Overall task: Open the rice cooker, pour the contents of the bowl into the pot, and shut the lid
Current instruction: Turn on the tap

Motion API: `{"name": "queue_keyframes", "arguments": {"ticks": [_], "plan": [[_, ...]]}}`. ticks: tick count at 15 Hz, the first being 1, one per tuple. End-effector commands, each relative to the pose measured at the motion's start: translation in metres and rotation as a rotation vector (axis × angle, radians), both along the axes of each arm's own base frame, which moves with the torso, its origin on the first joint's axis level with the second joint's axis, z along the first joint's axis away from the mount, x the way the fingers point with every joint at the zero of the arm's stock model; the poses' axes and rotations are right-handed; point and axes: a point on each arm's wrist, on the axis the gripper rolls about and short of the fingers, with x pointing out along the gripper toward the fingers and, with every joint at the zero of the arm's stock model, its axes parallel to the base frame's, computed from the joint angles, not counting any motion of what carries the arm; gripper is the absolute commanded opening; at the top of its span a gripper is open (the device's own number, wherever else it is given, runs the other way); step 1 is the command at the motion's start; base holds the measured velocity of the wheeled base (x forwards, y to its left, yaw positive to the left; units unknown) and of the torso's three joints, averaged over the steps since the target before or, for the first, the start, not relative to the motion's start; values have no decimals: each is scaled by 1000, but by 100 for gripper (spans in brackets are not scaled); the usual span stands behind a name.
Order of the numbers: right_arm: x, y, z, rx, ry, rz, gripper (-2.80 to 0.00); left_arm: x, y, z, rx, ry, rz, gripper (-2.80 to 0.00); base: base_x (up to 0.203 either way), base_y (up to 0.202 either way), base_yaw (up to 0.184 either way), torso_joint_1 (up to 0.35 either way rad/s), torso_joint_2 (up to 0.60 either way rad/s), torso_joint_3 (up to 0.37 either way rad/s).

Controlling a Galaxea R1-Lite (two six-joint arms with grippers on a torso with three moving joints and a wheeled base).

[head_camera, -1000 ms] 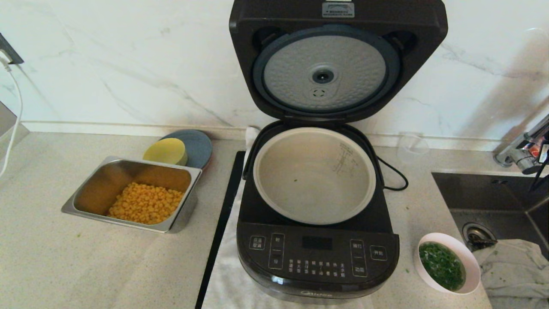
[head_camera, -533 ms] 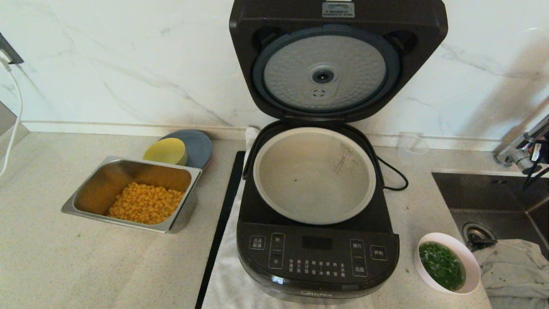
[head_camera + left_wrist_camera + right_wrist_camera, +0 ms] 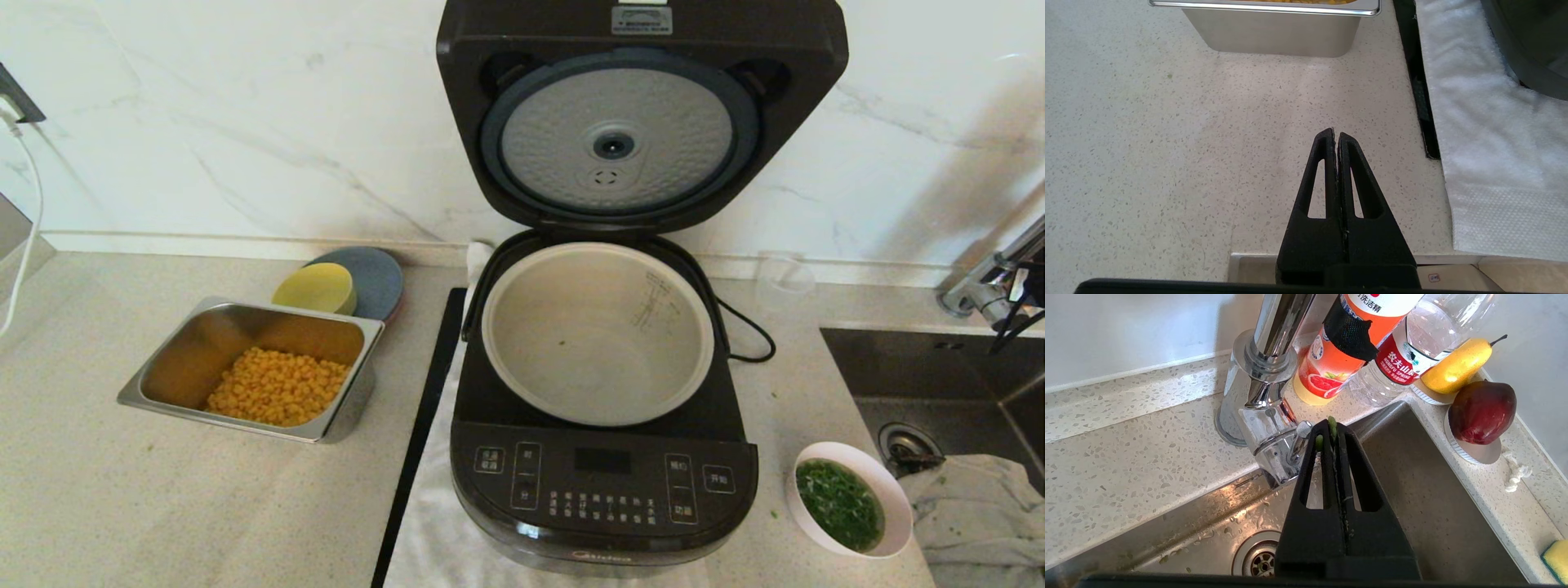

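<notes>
The rice cooker (image 3: 604, 490) stands mid-counter with its lid (image 3: 645, 122) raised upright, dimpled silver underside facing me. The grey-beige pot (image 3: 571, 343) sits exposed inside and holds only a speck or two. The white bowl (image 3: 898, 498) rests on the counter right of the cooker's front, holding chopped green herbs in liquid (image 3: 841, 505). My right gripper (image 3: 1334, 422) hangs shut above the sink beside the faucet (image 3: 1261, 388), green herb bits stuck at its tips. My left gripper (image 3: 1336, 132) is shut over bare counter left of the cooker, out of the head view.
A steel tray (image 3: 171, 359) of corn kernels (image 3: 277, 396) and a yellow dish (image 3: 314, 287) sit left of the cooker. The sink (image 3: 922, 367) and a crumpled cloth (image 3: 980, 506) lie to the right. Bottles (image 3: 1331, 363) and fruit stand behind the sink. A white towel (image 3: 1486, 143) lies under the cooker.
My right gripper has drifted slightly in from the right edge of the head view, by the faucet. Cooker, lid and bowl have stayed put.
</notes>
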Motion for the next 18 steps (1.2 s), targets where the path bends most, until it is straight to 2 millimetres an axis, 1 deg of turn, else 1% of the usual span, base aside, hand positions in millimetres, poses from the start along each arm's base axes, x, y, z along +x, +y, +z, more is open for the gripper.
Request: {"name": "queue_keyframes", "arguments": {"ticks": [1, 4, 6, 9, 13, 18], "plan": [[0, 0, 5, -9, -13, 1, -280, 0, 0, 0, -1, 0, 1, -280, 0, 0, 0, 0, 0, 0], [1, 1, 17, -28, -47, 3, -280, 0, 0, 0, 0, -1, -1, -280, 0, 0, 0, 0, 0, 0], [3, 3, 18, -29, -49, 10, -280, 0, 0, 0, -1, -1, 0, -280, 0, 0, 0, 0, 0, 0], [6, 6, 14, -24, -45, 19, -280, 0, 0, 0, -1, 0, 0, -280, 0, 0, 0, 0, 0, 0], [14, 2, 6, -20, -36, 19, -280, 0, 0, 0, -1, -1, 0, -280, 0, 0, 0, 0, 0, 0], [16, 1, 2, -15, -30, 16, -280, 0, 0, 0, 1, -1, -1, -280, 0, 0, 0, 0, 0, 0]]}}
